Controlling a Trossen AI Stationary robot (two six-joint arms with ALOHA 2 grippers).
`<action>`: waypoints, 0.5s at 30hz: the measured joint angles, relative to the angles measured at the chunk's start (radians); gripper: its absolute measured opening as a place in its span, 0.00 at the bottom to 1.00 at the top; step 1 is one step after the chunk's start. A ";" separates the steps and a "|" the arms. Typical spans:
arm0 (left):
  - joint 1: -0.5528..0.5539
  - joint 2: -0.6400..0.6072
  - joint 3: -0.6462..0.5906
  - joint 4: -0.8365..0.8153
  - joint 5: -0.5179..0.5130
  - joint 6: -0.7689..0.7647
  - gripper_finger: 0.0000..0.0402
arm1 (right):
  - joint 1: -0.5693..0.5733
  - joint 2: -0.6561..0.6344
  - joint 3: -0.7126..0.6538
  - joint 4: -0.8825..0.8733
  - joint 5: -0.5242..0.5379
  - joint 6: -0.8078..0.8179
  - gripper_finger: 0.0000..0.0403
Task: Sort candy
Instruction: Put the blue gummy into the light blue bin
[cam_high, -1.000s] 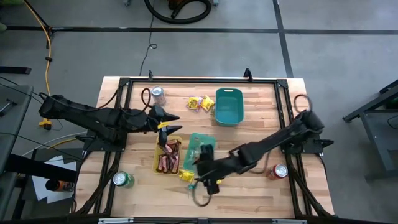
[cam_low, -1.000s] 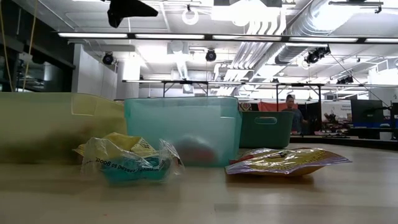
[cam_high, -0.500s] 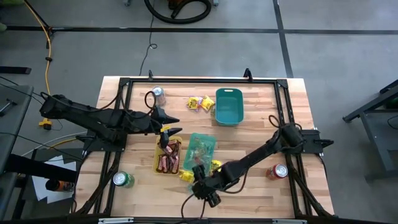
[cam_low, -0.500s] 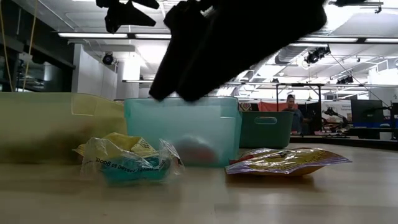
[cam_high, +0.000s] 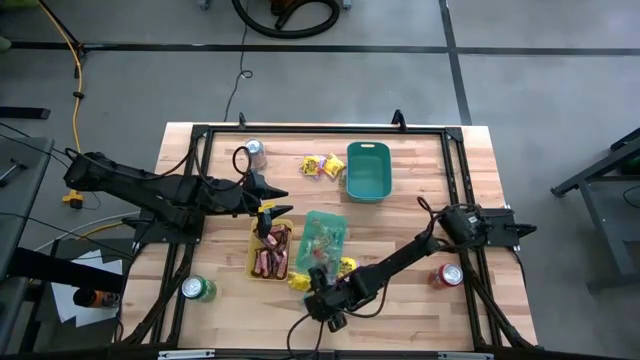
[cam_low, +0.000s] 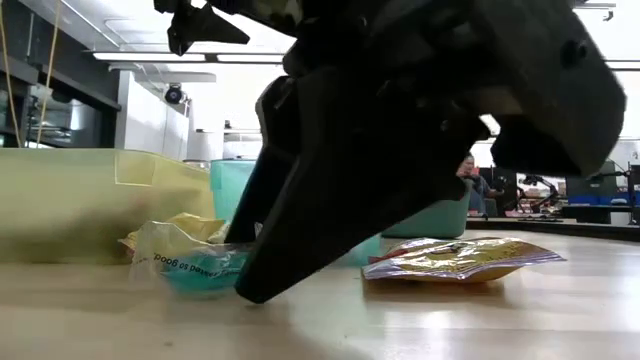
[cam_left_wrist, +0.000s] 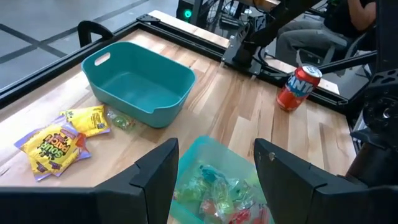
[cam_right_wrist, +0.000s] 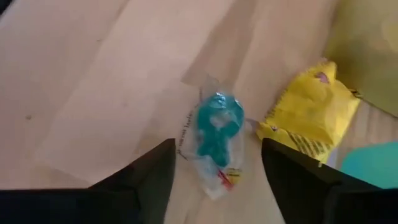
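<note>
- A blue candy in a clear wrapper (cam_right_wrist: 216, 132) is seen lying on the wooden table (cam_high: 420, 190), just beside a bright yellow packet (cam_right_wrist: 311, 124) near the table's front edge.
- The right gripper (cam_right_wrist: 214, 180) is held low over this candy, its fingers spread on either side of it and nothing clasped.
- A clear teal tray (cam_left_wrist: 217, 186) filled with small wrapped pieces is found beside a yellow tray (cam_high: 270, 251) holding red-brown bars.
- The left gripper (cam_left_wrist: 214, 180) is poised above these trays, fingers apart and empty.
- An empty teal bin (cam_high: 368, 170) is set farther back, with yellow packets (cam_high: 322, 166) beside it.
</note>
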 joint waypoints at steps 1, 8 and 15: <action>0.000 0.000 0.000 0.000 0.000 0.000 0.49 | 0.000 0.000 0.000 -0.003 0.004 0.005 0.54; 0.000 0.000 0.000 -0.002 0.000 0.000 0.49 | 0.005 -0.001 0.058 -0.134 0.002 0.016 0.09; 0.000 0.000 -0.001 -0.008 0.000 0.016 0.49 | 0.003 -0.078 0.149 -0.400 0.011 -0.002 0.04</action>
